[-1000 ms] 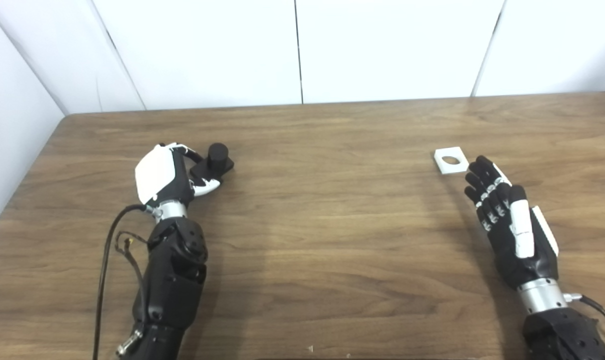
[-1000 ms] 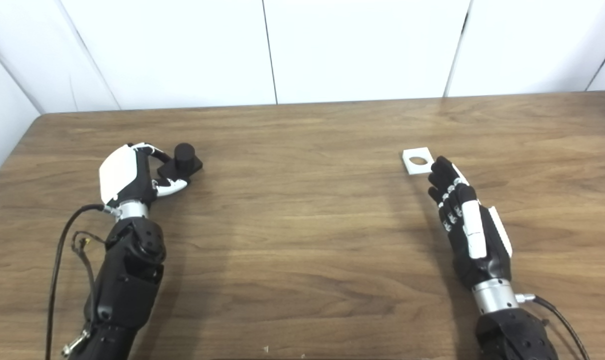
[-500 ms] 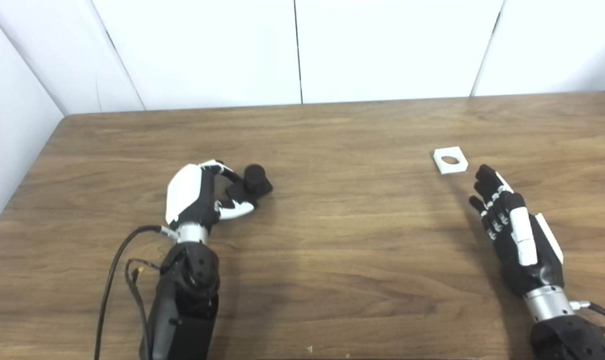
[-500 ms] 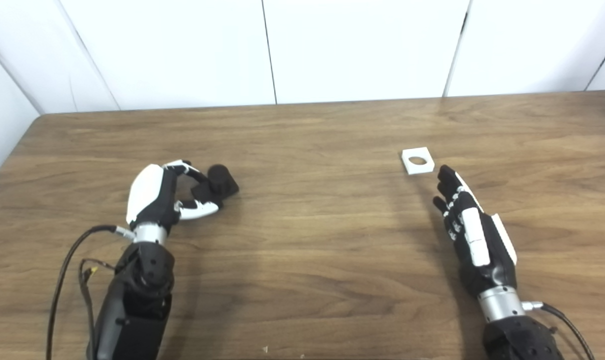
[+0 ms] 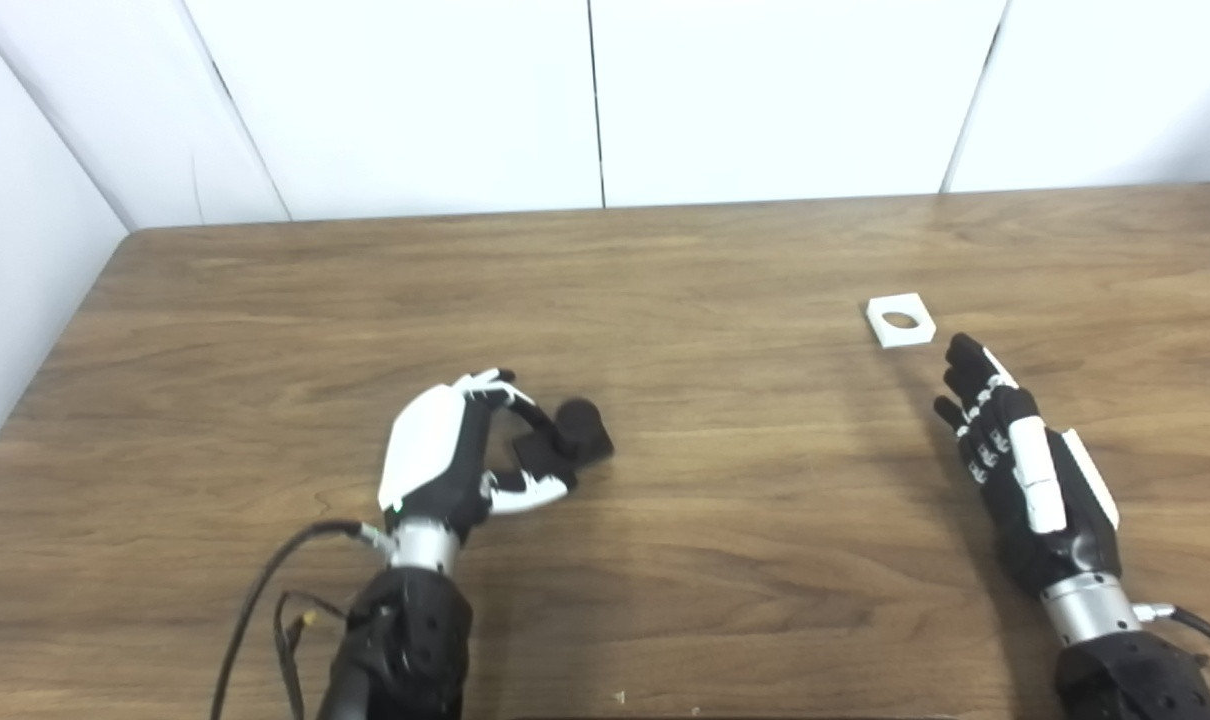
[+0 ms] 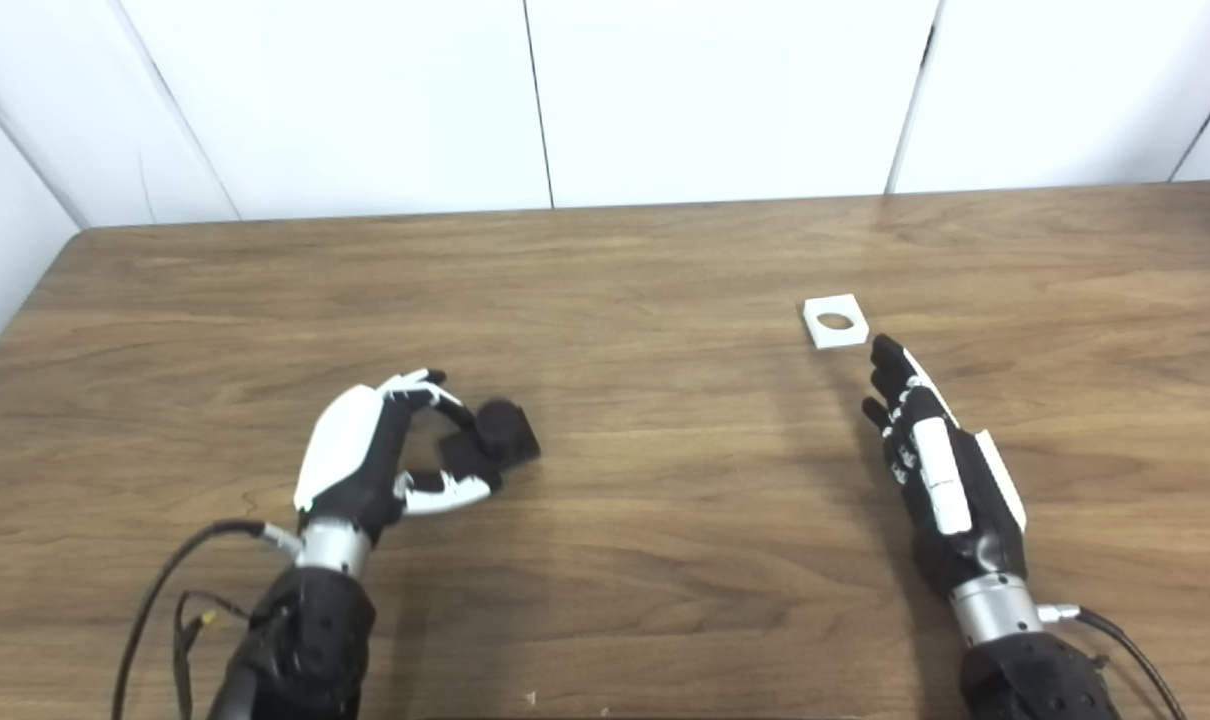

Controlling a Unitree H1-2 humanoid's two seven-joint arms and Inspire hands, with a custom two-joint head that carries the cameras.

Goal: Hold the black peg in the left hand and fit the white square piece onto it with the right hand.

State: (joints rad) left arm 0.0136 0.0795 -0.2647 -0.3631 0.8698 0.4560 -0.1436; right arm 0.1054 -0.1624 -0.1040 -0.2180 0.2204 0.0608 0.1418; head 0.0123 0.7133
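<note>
left hand (image 5: 445, 470) fingers closed on black peg (image 5: 570, 443), held low over worktop (image 5: 725, 520) centre-left. right hand (image 5: 1015, 470) fingers spread, empty, just beside white square piece (image 5: 900, 320) lying flat, ungrasped. pickup and fitting remain.

Showing brown, dark-grained wood across the wooden table (image 5: 725, 560); plain white on the wall panels (image 5: 765, 90) at the top; matte black on the peg (image 5: 573, 440) lower left; white on the holed square piece (image 5: 901, 320) at right.
</note>
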